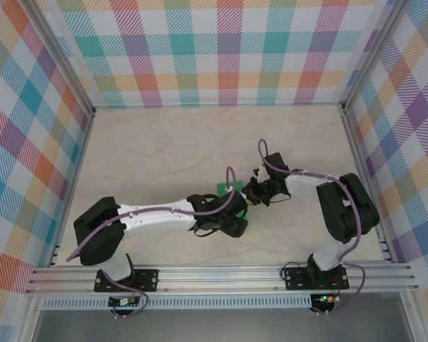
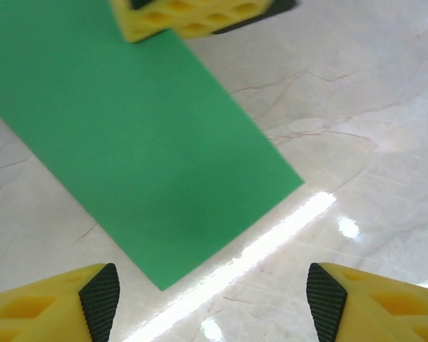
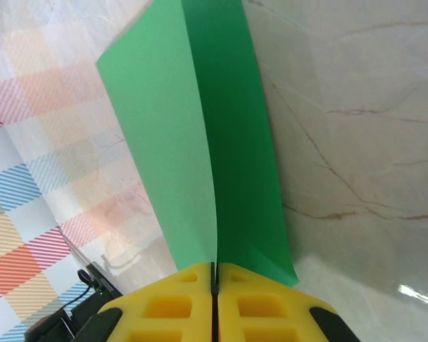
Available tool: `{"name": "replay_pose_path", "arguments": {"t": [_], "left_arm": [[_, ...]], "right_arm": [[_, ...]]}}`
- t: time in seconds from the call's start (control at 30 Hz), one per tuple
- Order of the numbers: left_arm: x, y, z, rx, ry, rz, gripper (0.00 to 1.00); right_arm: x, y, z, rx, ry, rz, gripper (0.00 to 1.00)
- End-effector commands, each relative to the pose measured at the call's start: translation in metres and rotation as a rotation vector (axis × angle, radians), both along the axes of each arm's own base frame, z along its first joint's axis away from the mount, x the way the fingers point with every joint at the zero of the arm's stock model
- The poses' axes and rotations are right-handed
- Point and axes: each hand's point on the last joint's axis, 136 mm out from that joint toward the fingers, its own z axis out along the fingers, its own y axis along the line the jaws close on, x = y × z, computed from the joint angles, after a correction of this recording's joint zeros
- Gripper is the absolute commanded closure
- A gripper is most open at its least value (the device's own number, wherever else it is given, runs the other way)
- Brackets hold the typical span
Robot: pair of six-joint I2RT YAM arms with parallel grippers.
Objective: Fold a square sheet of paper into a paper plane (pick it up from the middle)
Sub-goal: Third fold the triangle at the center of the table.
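Observation:
The square sheet of paper (image 3: 200, 128) is bright green and bent along a centre crease, its two halves rising from the pinch. My right gripper (image 3: 214, 274) is shut on the sheet's edge at that crease. From the left wrist the sheet (image 2: 150, 142) appears as a flat green strip over the marble table, with the right gripper's yellow fingers (image 2: 178, 14) on its far end. My left gripper (image 2: 212, 299) stands open just short of the sheet's near corner, nothing between its pads. From above, both grippers meet at the sheet (image 1: 226, 188) mid-table. The sheet is not yet a paper plane.
The marble tabletop (image 1: 164, 149) is walled by checked panels (image 1: 221, 50) on three sides, with aluminium posts at the corners. The arms' mounting rail (image 1: 221, 278) runs along the near edge. Free room lies toward the back and left.

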Motion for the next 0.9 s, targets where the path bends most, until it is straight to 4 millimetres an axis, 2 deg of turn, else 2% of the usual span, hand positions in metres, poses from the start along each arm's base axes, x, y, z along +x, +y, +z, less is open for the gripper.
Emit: {"name": "replay_pose_path", "arguments": {"t": [0.0,0.23,0.53,0.63,0.87], "left_arm": [[0.000,-0.008,0.002,0.118,-0.131,-0.087,0.22],[-0.005,-0.029,-0.010,0.255,-0.256,-0.161,0.18],[0.011,-0.022,-0.021,0.371,-0.358,-0.082,0.19],[0.013,-0.023,-0.021,0.373,-0.371,-0.075,0.25],[0.011,-0.026,-0.011,0.317,-0.383,-0.064,0.51]], "right_arm": [[0.004,0.002,0.008,0.036,0.004,-0.040,0.92],[0.003,0.004,0.007,0.046,0.029,-0.044,0.91],[0.003,0.004,0.009,0.044,0.026,-0.040,0.90],[0.003,0.004,0.009,0.040,0.029,-0.037,0.89],[0.001,-0.001,0.004,0.005,0.034,-0.035,0.87]]}}
